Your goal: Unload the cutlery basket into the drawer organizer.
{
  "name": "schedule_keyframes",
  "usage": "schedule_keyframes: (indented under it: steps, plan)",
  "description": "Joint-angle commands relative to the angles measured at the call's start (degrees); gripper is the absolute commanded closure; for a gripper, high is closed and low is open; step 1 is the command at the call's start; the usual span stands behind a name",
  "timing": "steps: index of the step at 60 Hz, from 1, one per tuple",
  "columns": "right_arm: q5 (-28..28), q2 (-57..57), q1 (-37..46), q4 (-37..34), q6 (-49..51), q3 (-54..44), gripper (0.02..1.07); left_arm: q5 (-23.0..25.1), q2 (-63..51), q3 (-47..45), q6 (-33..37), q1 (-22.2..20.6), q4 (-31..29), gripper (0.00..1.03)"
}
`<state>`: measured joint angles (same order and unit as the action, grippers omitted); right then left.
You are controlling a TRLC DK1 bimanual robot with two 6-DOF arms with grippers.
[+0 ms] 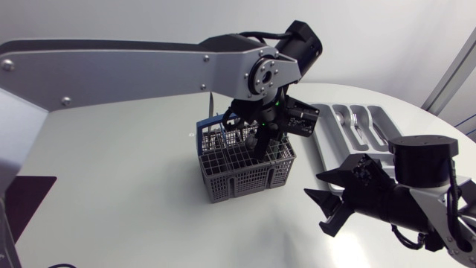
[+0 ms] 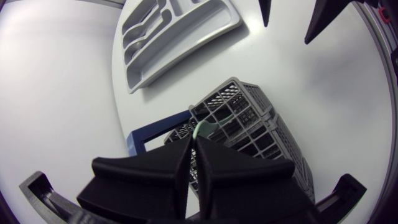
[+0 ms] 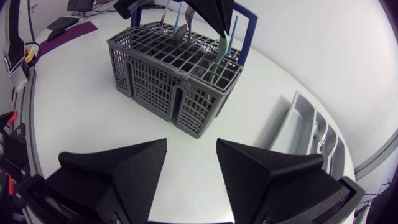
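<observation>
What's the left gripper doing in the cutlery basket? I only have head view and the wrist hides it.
Observer: Left wrist view shows the left gripper shut on a pale green handle sticking up from the cutlery basket.
Operator: Is it out of the basket?
Observer: No. In right wrist view the handle's lower end is down inside a compartment.
Operator: Anything else in there?
Observer: Right wrist view shows what looks like a grey spoon standing on the basket's side away from the right gripper.
</observation>
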<state>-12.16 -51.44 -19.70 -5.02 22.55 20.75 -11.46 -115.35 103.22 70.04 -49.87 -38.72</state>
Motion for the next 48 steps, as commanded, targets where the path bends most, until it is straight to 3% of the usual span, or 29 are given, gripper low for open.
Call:
schedule_keyframes:
  steps: [1, 18, 48]
  plan:
    - [0.12, 1.08, 0.28, -0.78, -0.22, -0.98, 0.47, -0.40, 3.11, -1.79, -1.66, -0.76, -1.01, 0.98]
    - [0.39, 2.40, -0.25, -1.75, -0.57, -1.07, 0.47, -1.02, 6.10, -5.13, -3.95, -1.81, 0.58, 0.98]
    - [0.56, 3.54, -0.42, -2.81, -0.57, -1.15, 0.47, -9.19, 5.75, -6.36, -6.23, -3.92, 5.50, 0.98]
